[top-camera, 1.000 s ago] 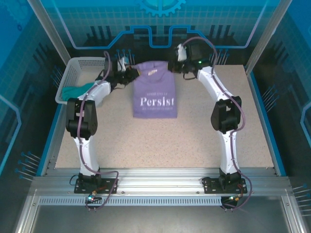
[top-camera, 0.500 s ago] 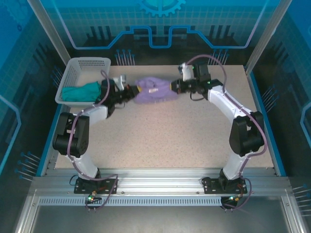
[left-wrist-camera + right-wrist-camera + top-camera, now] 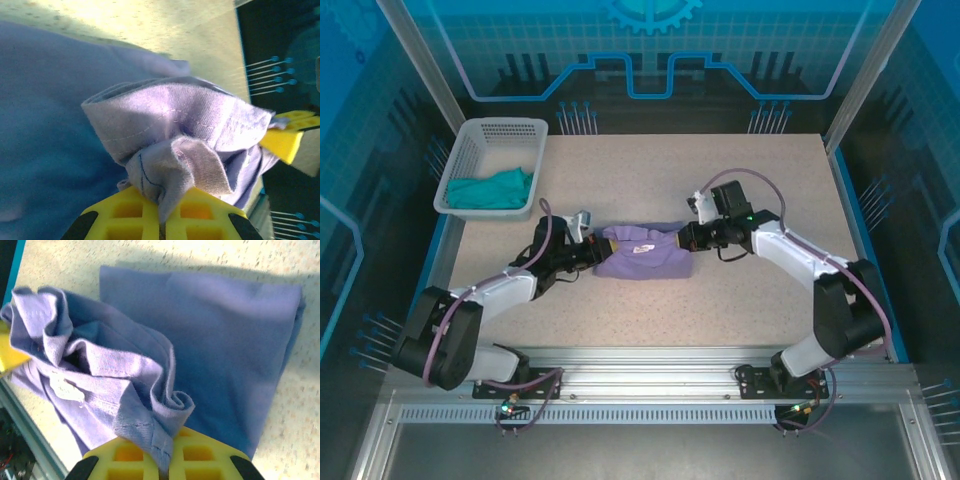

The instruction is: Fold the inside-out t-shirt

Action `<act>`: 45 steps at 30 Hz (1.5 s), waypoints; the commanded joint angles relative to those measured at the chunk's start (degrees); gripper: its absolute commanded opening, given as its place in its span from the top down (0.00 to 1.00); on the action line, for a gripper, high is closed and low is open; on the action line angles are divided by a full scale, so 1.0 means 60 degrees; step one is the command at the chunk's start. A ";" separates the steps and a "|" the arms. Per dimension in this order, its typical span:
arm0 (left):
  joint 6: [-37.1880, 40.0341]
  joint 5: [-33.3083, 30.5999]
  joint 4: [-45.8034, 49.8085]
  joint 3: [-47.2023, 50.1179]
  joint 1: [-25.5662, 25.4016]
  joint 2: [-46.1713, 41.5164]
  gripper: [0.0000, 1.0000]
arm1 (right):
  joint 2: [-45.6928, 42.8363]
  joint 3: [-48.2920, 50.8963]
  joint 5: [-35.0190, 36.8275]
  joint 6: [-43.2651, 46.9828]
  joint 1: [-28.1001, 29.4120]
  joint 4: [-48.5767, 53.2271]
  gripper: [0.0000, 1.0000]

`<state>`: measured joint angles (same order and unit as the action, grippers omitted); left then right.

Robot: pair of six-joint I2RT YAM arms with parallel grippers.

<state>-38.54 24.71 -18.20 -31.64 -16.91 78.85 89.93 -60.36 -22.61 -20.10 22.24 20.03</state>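
Observation:
The lavender inside-out t-shirt (image 3: 642,256) lies folded into a small bundle near the middle of the table, a white neck label (image 3: 65,388) showing on its upper layer. My left gripper (image 3: 592,250) is shut on the shirt's left top corner, cloth (image 3: 175,165) pinched between the yellow fingers (image 3: 125,215). From the right, my right gripper (image 3: 686,238) is shut on the opposite top corner, a rolled seam (image 3: 170,410) clamped in its yellow fingers (image 3: 205,460). Both grippers hang low over the table, with the shirt's lower layer flat beneath the held edge.
A white mesh basket (image 3: 470,140) at the far left corner holds a teal-green garment (image 3: 492,190). Speckled table (image 3: 720,330) surface lies bare in front of the shirt, and blue enclosure walls stand around the table.
Both grippers, still holding the shirt's top corners, have moved from the far edge toward the near side and down. The shirt, first hanging with its print showing, now lies doubled over on itself.

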 commanded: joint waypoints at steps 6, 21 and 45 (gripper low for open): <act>0.1253 -0.1609 0.0732 -0.1730 0.0721 0.2284 0.95 | 0.3818 -0.3648 0.1255 0.0347 0.0135 0.1218 0.99; 0.1297 -0.2800 0.3274 -0.1724 0.0767 0.0708 0.21 | 0.2406 -0.2445 0.1501 -0.0035 -0.0273 0.1613 0.25; 0.1446 -0.1563 0.2210 -0.1778 0.0387 0.3982 0.79 | 0.4883 -0.3284 0.0421 -0.1404 0.0539 0.1171 0.47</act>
<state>-28.56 10.81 -3.27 -44.91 -13.50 98.45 115.72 -77.43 -15.51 -28.03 22.72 26.37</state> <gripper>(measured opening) 0.214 0.565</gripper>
